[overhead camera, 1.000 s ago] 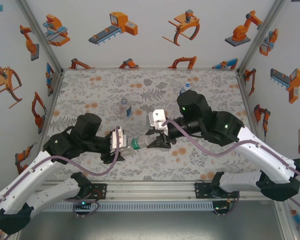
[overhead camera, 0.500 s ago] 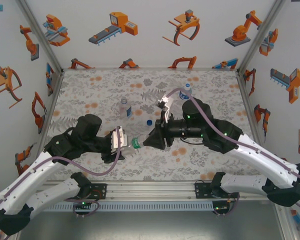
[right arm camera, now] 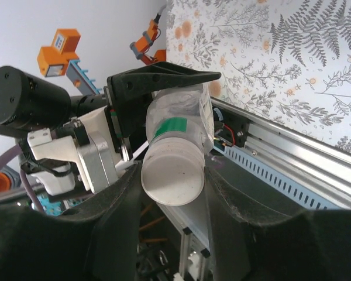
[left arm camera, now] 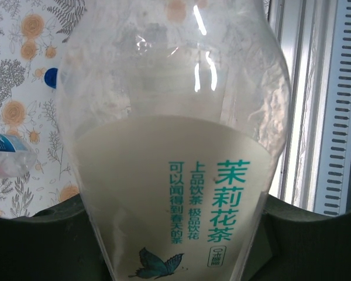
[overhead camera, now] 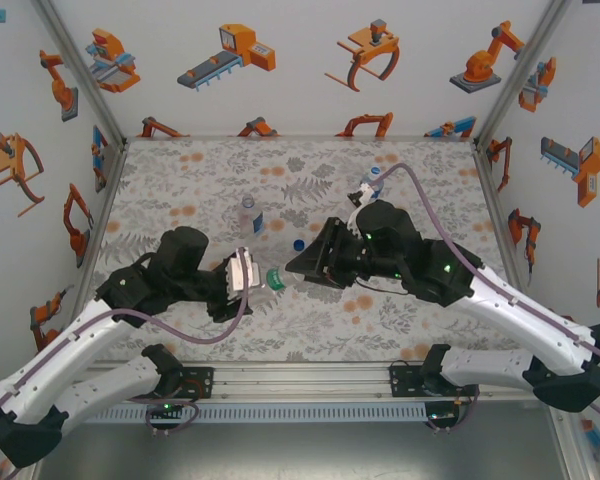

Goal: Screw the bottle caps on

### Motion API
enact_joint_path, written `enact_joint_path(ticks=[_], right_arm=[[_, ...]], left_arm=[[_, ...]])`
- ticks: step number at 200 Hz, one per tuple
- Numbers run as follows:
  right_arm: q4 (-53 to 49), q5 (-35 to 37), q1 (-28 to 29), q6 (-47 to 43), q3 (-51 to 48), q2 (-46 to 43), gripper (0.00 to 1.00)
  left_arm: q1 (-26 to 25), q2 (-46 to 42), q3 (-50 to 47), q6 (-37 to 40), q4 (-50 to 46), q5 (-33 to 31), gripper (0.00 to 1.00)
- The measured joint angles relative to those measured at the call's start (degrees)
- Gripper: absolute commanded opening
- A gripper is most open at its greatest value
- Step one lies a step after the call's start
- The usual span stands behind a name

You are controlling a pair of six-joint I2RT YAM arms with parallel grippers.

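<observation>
My left gripper (overhead camera: pixel 244 282) is shut on the tall green-label bottle (left arm camera: pixel 175 175), holding it tilted above the table with its neck raised toward the right. A white cap (right arm camera: pixel 172 175) sits on that neck, just past the green band (right arm camera: pixel 171 125). My right gripper (right arm camera: pixel 172 181) is shut on the white cap, a finger pressed on each side. In the top view the right gripper (overhead camera: pixel 292 268) meets the bottle mouth (overhead camera: pixel 275 278). A blue cap (overhead camera: pixel 297 243) lies loose on the table behind them. The slim blue-label bottle (overhead camera: pixel 248 215) stands mid-table, and the squat one (overhead camera: pixel 371 180) stands at the back right.
The floral table (overhead camera: pixel 180 190) is walled on three sides by panels with robot pictures. A metal rail (overhead camera: pixel 310 378) with the arm bases runs along the near edge. The blue cap (left arm camera: pixel 51 77) and a blue-label bottle (left arm camera: pixel 3 153) show left of the held bottle.
The right wrist has turned round the cap while staying on it, its camera swinging from the top to the far side. The left arm has held the bottle nearly still.
</observation>
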Motion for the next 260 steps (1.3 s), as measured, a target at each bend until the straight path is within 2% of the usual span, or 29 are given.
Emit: enact_joint_path(ticks=[22, 44, 55, 105, 140, 169, 218, 260], right_arm=[[-1.01, 1.01, 0.00, -0.22, 0.92, 0.09, 0.50], [-2.01, 2.40, 0.22, -5.05, 2.97, 0.50, 0.68], [-2.47, 3.13, 0.26, -8.00, 3.85, 0.48, 0.73], [-2.14, 6.38, 0.26, -23.30, 6.49, -2.49, 0.71], [1.03, 5.09, 0.26, -36.54, 6.43, -5.35, 0.62], [3.02, -0.81, 0.26, -52.94, 6.14, -7.10, 0.60], [0.42, -14.32, 0.28, -82.55, 6.19, -6.82, 0.65], [-3.63, -20.41, 0.28, -96.50, 9.20, -1.86, 0.65]], left_arm=[[0.00, 0.50, 0.00, 0.04, 0.94, 0.02, 0.00], [-0.15, 0.92, 0.02, 0.24, 4.70, 1.77, 0.00], [-0.15, 0.98, 0.04, 0.35, 5.88, 2.32, 0.00], [-0.13, 1.38, 0.09, 0.68, 7.28, 4.04, 0.00], [-0.13, 1.18, 0.09, 0.68, 7.28, 5.27, 0.00], [-0.15, 0.76, 0.09, 0.66, 7.28, 6.43, 0.00], [-0.15, 0.48, 0.09, 0.63, 7.26, 7.98, 0.00], [-0.15, -0.81, 0.11, 0.63, 6.78, 9.20, 0.00]])
